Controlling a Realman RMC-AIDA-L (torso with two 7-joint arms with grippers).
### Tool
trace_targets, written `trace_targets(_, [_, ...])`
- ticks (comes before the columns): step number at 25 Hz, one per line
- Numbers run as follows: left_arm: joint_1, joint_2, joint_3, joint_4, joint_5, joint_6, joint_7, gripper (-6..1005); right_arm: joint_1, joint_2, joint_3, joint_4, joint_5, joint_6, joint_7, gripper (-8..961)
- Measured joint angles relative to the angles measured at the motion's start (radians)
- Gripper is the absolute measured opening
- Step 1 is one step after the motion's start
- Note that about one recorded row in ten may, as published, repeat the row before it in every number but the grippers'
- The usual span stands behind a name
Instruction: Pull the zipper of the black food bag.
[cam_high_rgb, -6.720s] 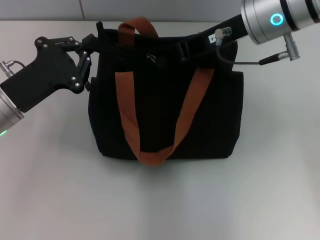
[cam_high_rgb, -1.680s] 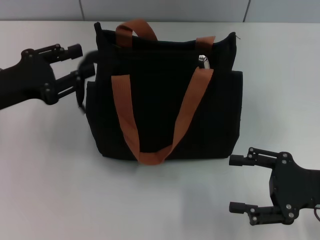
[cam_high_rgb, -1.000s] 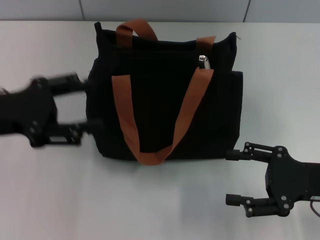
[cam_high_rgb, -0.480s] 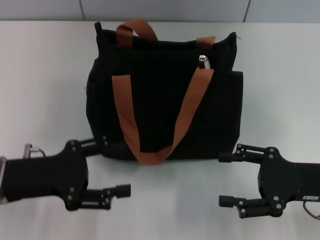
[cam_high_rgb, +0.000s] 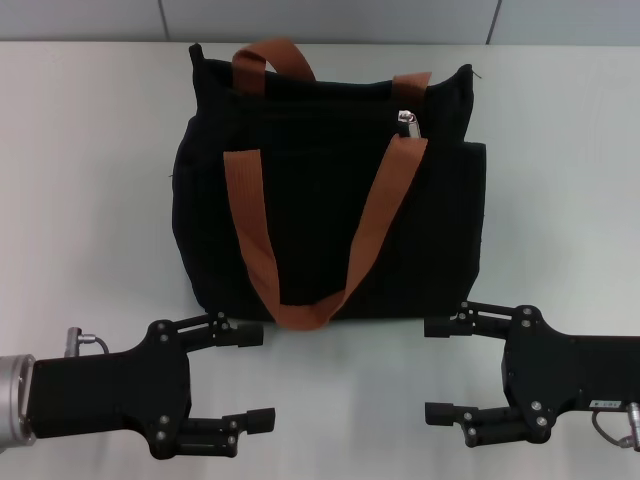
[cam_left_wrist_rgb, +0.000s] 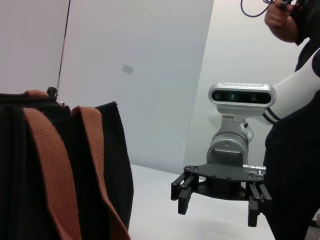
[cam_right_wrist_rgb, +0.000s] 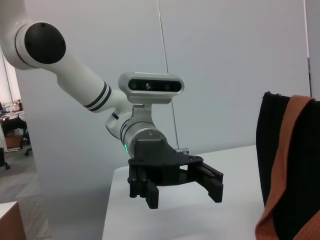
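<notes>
The black food bag (cam_high_rgb: 320, 240) stands mid-table in the head view, its orange-brown handles (cam_high_rgb: 375, 215) draped over the front. The silver zipper pull (cam_high_rgb: 407, 120) sits on the zip line near the bag's upper right, beside the right strap. My left gripper (cam_high_rgb: 255, 377) is open and empty at the front left, just in front of the bag's lower edge. My right gripper (cam_high_rgb: 432, 369) is open and empty at the front right, facing the left one. The left wrist view shows the bag (cam_left_wrist_rgb: 105, 165) and the right gripper (cam_left_wrist_rgb: 220, 200). The right wrist view shows the left gripper (cam_right_wrist_rgb: 175, 192).
The white table (cam_high_rgb: 90, 200) runs to a grey wall at the back. A person stands at the edge of the left wrist view (cam_left_wrist_rgb: 300, 125). The bag's side and a strap show in the right wrist view (cam_right_wrist_rgb: 280, 165).
The zipper pull has moved from the bag's middle to its right side. Both arms have left the bag; the left gripper came down to the front left, and the right gripper came down to the front right.
</notes>
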Motion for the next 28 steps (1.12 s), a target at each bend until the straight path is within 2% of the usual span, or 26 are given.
trace_targets(28, [-0.003, 0.001, -0.004, 0.002, 0.004, -0.001, -0.009, 834, 0.000, -0.001, 0.000, 0.008, 0.000, 0.003, -0.005, 817])
